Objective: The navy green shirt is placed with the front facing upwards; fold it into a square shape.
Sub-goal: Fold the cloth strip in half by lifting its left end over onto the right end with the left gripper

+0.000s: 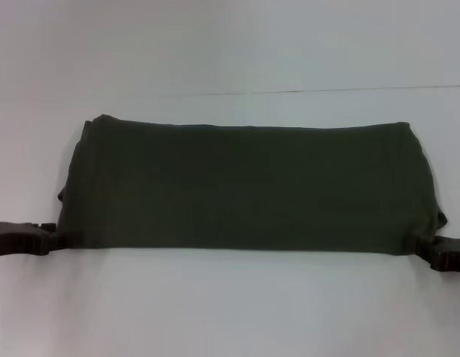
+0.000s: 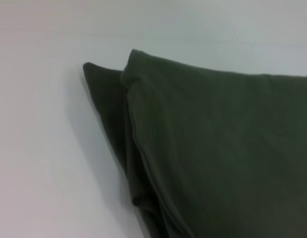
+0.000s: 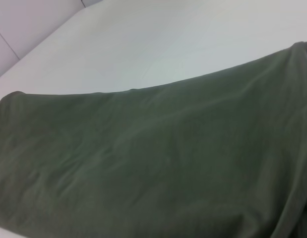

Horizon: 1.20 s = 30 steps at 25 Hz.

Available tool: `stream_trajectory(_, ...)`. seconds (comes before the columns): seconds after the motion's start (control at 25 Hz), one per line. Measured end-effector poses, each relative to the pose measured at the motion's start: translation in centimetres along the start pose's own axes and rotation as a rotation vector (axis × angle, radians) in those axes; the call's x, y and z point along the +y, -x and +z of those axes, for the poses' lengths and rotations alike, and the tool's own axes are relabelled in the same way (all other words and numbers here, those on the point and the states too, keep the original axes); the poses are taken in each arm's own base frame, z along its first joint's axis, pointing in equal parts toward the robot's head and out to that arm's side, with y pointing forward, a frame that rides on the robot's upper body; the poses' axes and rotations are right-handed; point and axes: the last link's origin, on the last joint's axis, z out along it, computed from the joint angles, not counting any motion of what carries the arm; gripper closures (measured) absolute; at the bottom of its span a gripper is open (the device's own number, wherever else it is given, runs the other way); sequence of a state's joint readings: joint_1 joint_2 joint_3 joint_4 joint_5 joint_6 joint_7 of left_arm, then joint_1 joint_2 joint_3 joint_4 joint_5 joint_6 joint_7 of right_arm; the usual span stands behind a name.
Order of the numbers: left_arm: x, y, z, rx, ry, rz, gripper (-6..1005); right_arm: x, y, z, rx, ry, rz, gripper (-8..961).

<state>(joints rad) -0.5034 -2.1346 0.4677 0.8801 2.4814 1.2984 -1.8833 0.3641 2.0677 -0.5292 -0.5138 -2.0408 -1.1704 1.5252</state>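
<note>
The dark olive-green cotton shirt lies as a wide folded band on the white worktop, left gripper and right gripper at its near corners, left jaws opening, right jaws nearly closed; judged mid-fold, next needing a crosswise fold.

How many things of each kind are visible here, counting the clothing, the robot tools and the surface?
Shirts: 1, the navy green shirt, folded into a wide band.
Tools: 2, the left tool and the right tool, one at each near corner of the shirt.
Tables: 1, the white table.
Total: 4.
</note>
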Motion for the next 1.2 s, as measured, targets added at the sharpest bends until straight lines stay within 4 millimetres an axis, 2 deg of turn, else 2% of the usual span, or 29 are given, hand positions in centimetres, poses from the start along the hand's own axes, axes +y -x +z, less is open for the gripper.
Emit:
stream_trajectory(0.16, 0.0, 0.0, 0.0, -0.007, -0.006, 0.001, 387, 0.0, 0.1, 0.0, -0.001, 0.000, 0.000, 881)
stream_trajectory(0.68, -0.1, -0.4, 0.4, -0.015, -0.030, 0.009, 51, 0.0, 0.1, 0.1, -0.002, 0.001, 0.000, 881)
stream_trajectory(1.2, 0.7, -0.5, 1.7, -0.042, -0.047, 0.061, 157, 0.0, 0.2, 0.0, -0.002, 0.000, 0.000, 881)
